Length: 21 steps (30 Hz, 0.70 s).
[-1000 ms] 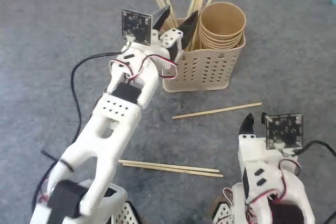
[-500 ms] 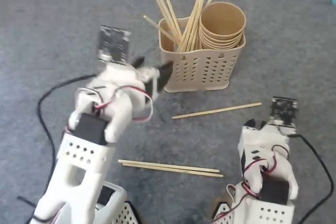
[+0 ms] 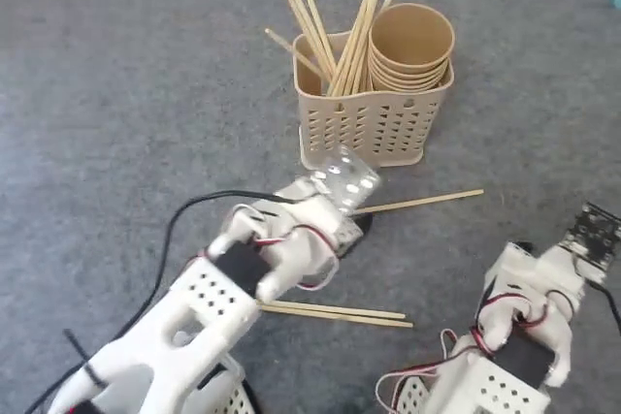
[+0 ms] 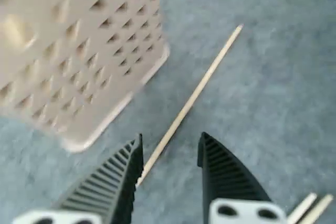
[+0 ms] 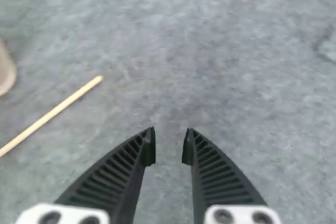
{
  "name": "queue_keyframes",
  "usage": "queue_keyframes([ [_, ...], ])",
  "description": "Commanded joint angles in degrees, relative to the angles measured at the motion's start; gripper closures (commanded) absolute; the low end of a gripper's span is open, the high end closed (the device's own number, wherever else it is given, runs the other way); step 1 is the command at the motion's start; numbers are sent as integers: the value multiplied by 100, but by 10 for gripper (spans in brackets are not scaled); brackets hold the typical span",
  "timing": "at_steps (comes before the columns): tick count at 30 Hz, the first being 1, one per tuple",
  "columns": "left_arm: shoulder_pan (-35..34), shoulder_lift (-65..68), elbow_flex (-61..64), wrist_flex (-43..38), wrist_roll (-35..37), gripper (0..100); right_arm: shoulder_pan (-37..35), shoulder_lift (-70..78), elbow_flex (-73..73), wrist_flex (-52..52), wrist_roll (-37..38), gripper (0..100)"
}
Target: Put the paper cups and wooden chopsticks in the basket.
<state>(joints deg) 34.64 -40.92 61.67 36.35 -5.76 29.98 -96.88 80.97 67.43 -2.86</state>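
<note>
The beige perforated basket [image 3: 364, 118] holds a stack of paper cups [image 3: 412, 41] and several wooden chopsticks [image 3: 335, 31]. A single chopstick [image 3: 427, 201] lies on the carpet in front of it. My left gripper [image 4: 170, 142] hangs open low over that chopstick's [image 4: 194, 95] near end, one finger on each side, with the basket [image 4: 79, 51] close by. In the high view the left gripper [image 3: 357, 225] sits just in front of the basket. Two more chopsticks [image 3: 340, 312] lie side by side nearer the arm bases. My right gripper [image 5: 169, 135] is slightly open over bare carpet, holding nothing.
Grey carpet covers the whole table. The right arm [image 3: 529, 288] is drawn back at the near right corner. The single chopstick's far tip [image 5: 52, 114] and the basket's edge [image 5: 4, 74] lie ahead of the right gripper. A black cable [image 3: 179, 225] trails beside the left arm.
The left arm has swung from the basket's rim down and toward the near side, ending over the single chopstick. The right arm has drawn back to the right.
</note>
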Motion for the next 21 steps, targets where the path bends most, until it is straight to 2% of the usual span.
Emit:
queue_keyframes([
  [1,448,993,-418,-598,-44,840,303,-4,-26,-75,-79,902],
  [7,888,3288,-2026,-642,-589,842,382,-4,-26,-75,-79,902],
  [12,862,5037,-3415,-642,-897,844,382,-4,-26,-75,-79,902],
  [16,818,5609,-4303,-193,-941,844,374,-13,-26,-66,-79,902],
  [21,765,5952,-4875,-185,-1169,844,347,-13,-26,-48,-79,898],
])
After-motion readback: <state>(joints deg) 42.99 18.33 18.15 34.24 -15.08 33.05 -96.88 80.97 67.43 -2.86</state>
